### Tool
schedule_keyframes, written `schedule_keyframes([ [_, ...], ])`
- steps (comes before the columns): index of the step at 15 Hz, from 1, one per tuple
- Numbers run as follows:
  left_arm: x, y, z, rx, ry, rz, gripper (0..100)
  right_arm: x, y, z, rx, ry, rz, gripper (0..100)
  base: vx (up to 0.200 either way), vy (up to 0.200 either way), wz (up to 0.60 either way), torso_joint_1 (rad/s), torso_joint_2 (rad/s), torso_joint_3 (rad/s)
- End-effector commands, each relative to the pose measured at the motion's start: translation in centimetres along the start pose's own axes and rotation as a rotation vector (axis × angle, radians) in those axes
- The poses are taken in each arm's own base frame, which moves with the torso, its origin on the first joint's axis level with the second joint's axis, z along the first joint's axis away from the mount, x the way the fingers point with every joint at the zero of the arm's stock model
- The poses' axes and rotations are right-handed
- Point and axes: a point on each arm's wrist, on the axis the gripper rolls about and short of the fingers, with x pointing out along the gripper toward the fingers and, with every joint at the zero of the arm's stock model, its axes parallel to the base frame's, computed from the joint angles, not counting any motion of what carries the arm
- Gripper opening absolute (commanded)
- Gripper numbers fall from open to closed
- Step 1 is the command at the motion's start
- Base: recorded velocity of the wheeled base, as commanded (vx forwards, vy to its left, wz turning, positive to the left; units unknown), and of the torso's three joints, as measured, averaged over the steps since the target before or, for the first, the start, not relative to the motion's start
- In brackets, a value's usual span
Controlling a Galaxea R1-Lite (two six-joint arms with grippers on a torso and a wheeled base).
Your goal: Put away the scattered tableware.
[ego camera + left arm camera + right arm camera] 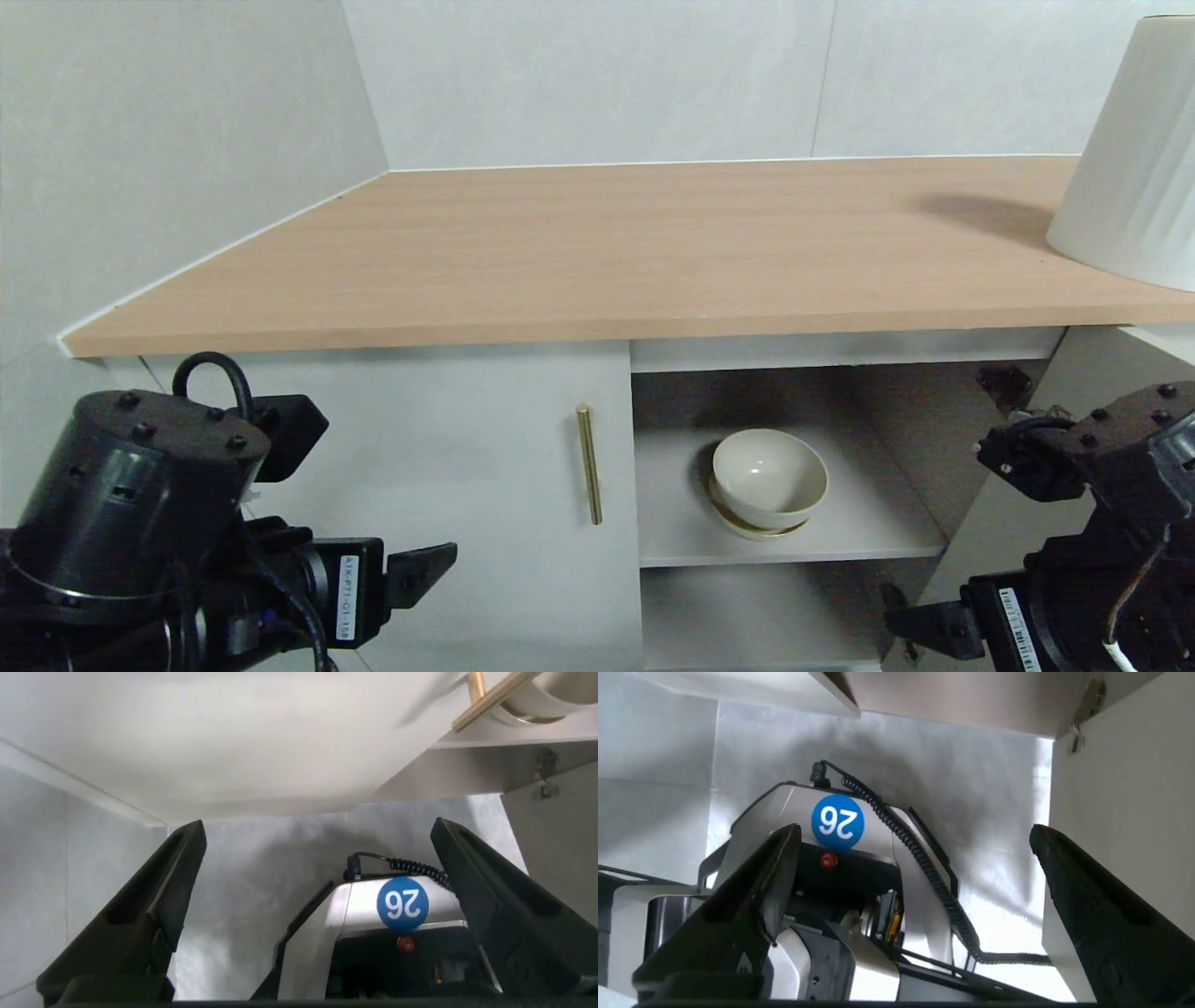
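Note:
A cream bowl [769, 476] sits upright on a small gold-rimmed plate [747, 532], on the upper shelf [868, 527] of the open cabinet compartment. The bowl's edge [551, 693] also shows in the left wrist view. My left gripper [318, 831] is low in front of the closed cabinet door, left of the bowl, open with nothing between its fingers. My right gripper [915, 835] is low at the right, beside the open door, also open and holding nothing. Both are well below and apart from the bowl.
A wooden countertop [607, 243] spans the cabinet, with a white lamp shade [1134, 159] at its right end. The closed left door has a gold bar handle [588, 464]. The right door [990, 541] stands swung open. A lower shelf [756, 616] lies beneath.

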Motion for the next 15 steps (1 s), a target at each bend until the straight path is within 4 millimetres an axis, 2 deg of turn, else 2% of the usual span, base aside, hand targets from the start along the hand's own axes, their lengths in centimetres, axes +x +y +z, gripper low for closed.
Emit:
schedule_keyframes([
  [1, 0.54, -0.24, -0.23, 0.013, 0.021, 0.008, 100, -0.05, -0.04, -0.12, -0.002, 0.002, 0.0, 100, -0.2, 0.0, 0.0, -0.002, 0.0, 0.007],
  [15, 0.91, -0.38, -0.41, 0.02, 0.036, 0.014, 100, 0.07, -0.1, -0.24, -0.003, 0.004, -0.009, 100, -0.2, 0.0, 0.0, 0.004, 0.0, 0.002],
])
